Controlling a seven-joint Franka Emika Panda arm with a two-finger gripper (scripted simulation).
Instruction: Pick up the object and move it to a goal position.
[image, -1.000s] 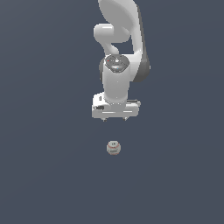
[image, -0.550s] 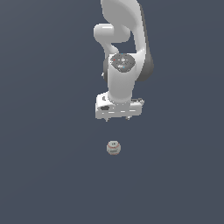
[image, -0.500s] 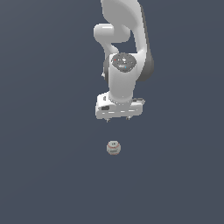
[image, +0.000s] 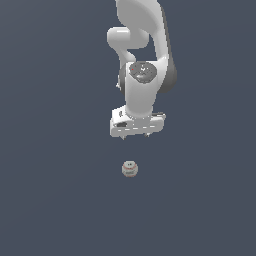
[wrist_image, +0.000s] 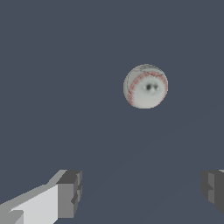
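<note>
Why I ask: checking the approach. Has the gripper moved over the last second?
Yes. In the exterior view the gripper has shifted slightly toward that view's right and a little lower, closer to the ball, which has stayed put.

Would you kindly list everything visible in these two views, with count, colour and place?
ball: one, off-white with thin reddish seams, lying alone on the floor, below the claw in the exterior view and untouched.
floor: one, plain dark grey-blue, filling both views.
robot arm: one, white with dark grey joints, reaching down from the top of the exterior view.
claw: one, white body with grey fingers, open, above the ball.
</note>
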